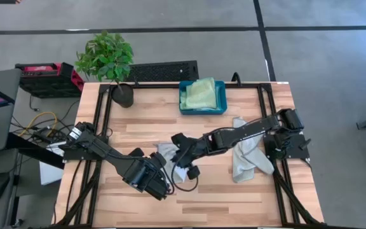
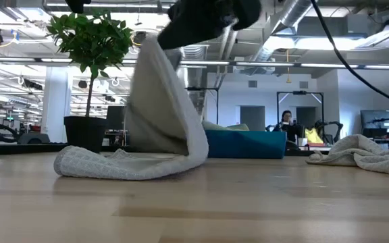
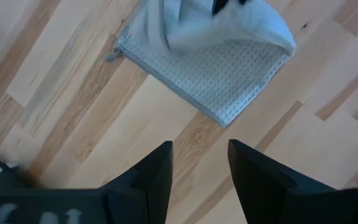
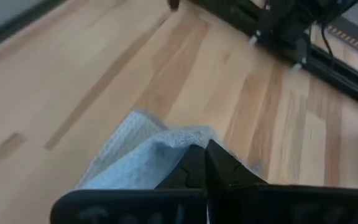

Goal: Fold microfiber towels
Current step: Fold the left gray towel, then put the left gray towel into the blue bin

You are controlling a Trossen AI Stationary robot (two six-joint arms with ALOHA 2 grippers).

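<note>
A pale grey microfiber towel (image 1: 166, 151) lies mid-table, one side raised off the wood. My right gripper (image 1: 182, 158) reaches over from the table's right side and is shut on it. In the low view the towel (image 2: 161, 115) drops from that gripper (image 2: 201, 23). My left gripper (image 3: 201, 146) hovers open above bare wood just near of the towel (image 3: 222, 81), touching nothing. A second grey towel (image 1: 250, 156) lies crumpled at the right. A light green one (image 1: 202, 94) rests inside the teal bin (image 1: 221, 105). My right gripper pinches the towel's raised edge (image 4: 173, 146) between its two shut fingers, which slant downward from the table's right. One layer or several, I cannot tell. The cloth hangs slack below the fingers and curves round at the bottom, and its lower part (image 2: 107, 165) lies flat on the table.
A potted plant (image 1: 110, 60) stands at the far left corner. The teal bin (image 2: 248, 144) sits at the far edge. The crumpled grey towel (image 2: 363, 152) lies toward the right edge. Bare wood stretches along the near edge (image 1: 234, 203).
</note>
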